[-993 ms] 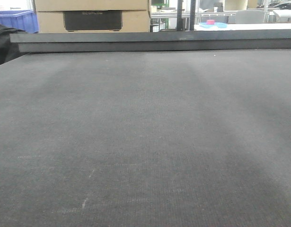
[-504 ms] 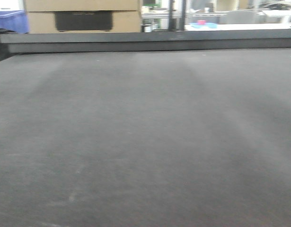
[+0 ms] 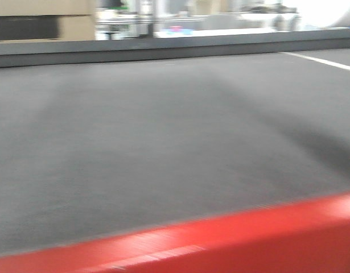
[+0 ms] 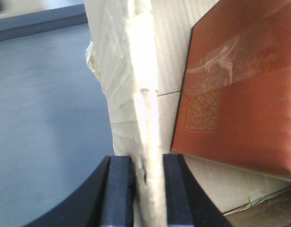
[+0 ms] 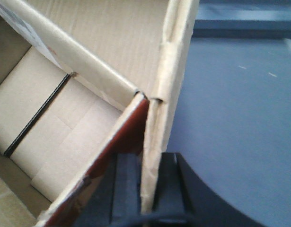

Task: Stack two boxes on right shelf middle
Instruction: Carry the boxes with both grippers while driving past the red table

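From my station the front camera was smeared with blur, and all I could make out was the dark grey desk filling the view, its red front edge across the bottom, a thin white line at the far right and a background carton with a dark panel beyond the far rim at upper left. The wrist cameras were clearer. The left end effector was clenched on the upright edge of the box, with one black finger pressed to the outer face and the other against the inner. Just to the right of that wall I saw a red-brown panel carrying a square printed code and a strip of clear tape. The right end effector was likewise grasping a cardboard wall, its pads tight on both sides of the edge, with a red-brown flap leaning against the inner side. Left of that grip I looked down into the open box at its folded bottom flaps. Grey desk surface lay outside the held wall in both wrist views. I could not tell whether the box was resting on the desk or held off it.
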`<action>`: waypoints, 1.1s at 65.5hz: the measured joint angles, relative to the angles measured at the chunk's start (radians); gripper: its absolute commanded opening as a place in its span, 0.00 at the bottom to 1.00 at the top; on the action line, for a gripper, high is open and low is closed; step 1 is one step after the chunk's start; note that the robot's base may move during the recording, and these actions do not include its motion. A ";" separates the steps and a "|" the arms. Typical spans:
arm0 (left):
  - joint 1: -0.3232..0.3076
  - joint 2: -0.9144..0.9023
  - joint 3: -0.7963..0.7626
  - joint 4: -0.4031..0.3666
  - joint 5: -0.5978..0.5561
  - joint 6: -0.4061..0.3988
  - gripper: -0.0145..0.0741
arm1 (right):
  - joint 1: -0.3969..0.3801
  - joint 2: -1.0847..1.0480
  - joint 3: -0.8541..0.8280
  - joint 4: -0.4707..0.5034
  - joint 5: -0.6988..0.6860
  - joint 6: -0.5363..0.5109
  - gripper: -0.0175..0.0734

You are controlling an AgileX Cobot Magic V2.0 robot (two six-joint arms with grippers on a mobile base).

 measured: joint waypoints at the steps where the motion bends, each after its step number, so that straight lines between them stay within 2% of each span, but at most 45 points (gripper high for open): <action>1: 0.000 0.000 0.000 0.000 0.000 0.000 0.04 | 0.000 0.000 0.000 0.000 0.000 0.000 0.03; 72: 0.000 0.002 0.000 0.000 -0.004 0.000 0.04 | 0.000 0.000 0.000 0.000 0.000 0.000 0.03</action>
